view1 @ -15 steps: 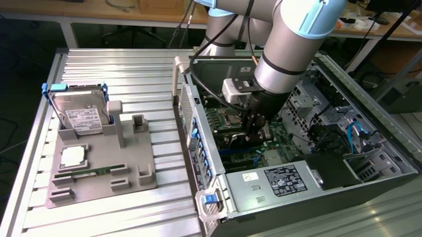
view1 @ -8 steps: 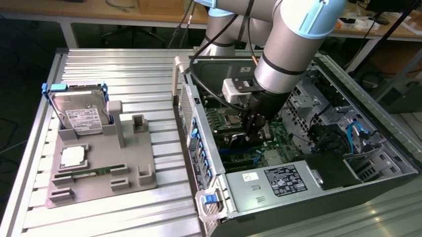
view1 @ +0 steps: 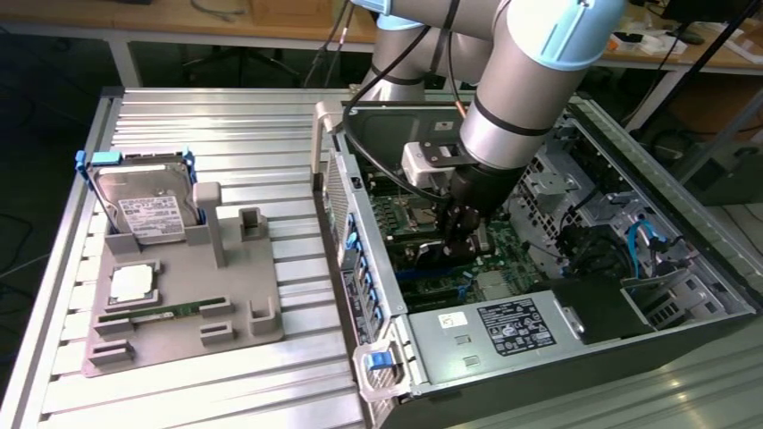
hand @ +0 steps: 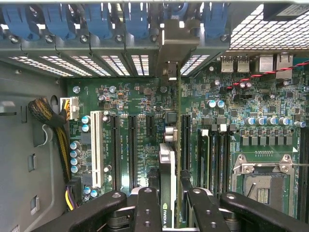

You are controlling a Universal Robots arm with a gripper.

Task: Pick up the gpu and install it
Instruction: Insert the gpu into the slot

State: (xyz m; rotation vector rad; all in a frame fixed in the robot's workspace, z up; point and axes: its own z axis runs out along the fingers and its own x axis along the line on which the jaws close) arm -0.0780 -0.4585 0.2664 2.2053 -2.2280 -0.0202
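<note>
The gpu (hand: 167, 154) is seen edge-on, standing upright over the black expansion slots of the green motherboard (hand: 140, 101). Its silver end bracket (hand: 173, 43) reaches the case's rear slot openings. My gripper (hand: 170, 198) is shut on the card, one black finger (hand: 145, 205) on each side of it. In the exterior view my gripper (view1: 460, 234) is down inside the open computer case (view1: 667, 313), just above the motherboard. Whether the card's edge is seated in a slot cannot be told.
A grey holder (view1: 256, 313) on the exterior view's left carries a hard drive (view1: 143, 210), a CPU (view1: 131, 284) and a RAM stick (view1: 161, 313). Inside the case are the power supply (view1: 501, 326), the CPU socket (hand: 263, 179), blue slot latches (hand: 96, 21) and a cable bundle (hand: 53, 125).
</note>
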